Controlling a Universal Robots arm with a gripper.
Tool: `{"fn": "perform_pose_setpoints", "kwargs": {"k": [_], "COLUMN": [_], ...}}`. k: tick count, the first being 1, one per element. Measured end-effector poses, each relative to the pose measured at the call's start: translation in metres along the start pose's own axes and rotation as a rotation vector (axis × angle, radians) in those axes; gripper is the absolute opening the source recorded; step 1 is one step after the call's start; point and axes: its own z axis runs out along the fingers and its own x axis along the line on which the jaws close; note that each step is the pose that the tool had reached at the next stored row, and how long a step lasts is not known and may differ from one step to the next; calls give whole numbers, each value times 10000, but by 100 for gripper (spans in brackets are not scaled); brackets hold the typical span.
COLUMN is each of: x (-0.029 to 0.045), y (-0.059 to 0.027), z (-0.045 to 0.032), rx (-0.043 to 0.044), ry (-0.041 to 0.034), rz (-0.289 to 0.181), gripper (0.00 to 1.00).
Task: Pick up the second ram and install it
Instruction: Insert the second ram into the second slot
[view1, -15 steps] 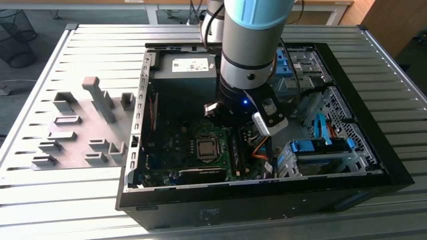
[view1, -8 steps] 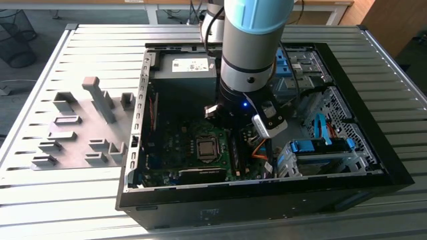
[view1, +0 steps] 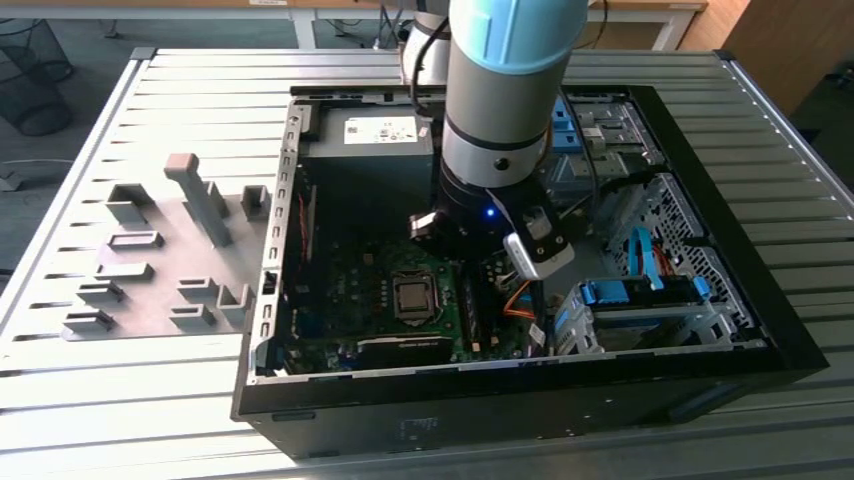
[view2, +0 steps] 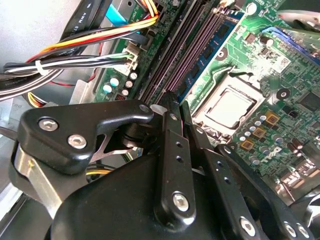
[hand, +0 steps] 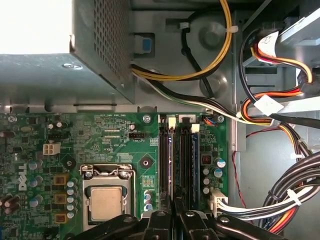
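One ram (hand: 193, 165) just beyond hand (hand: 175, 212).

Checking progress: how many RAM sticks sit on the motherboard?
1 visible: a blue-green stick in a slot by the CPU. Another may be hidden under the gripper.

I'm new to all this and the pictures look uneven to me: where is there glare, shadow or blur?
In the first wrist view, a corner beside the metal box is washed out to plain white. In the second wrist view, the gripper looms large and dark up close, and the processor shines pale. In the exterior view, the computer case interior lies dim under the arm.
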Motion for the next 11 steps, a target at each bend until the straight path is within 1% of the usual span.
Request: {"fn": "perform_pose_setpoints", "kwargs": {"k": [11], "x": [-10], "y": [-1], "z": [51], "rx": [-1], "ry": [0], "rz": [6], "gripper": [14]}}
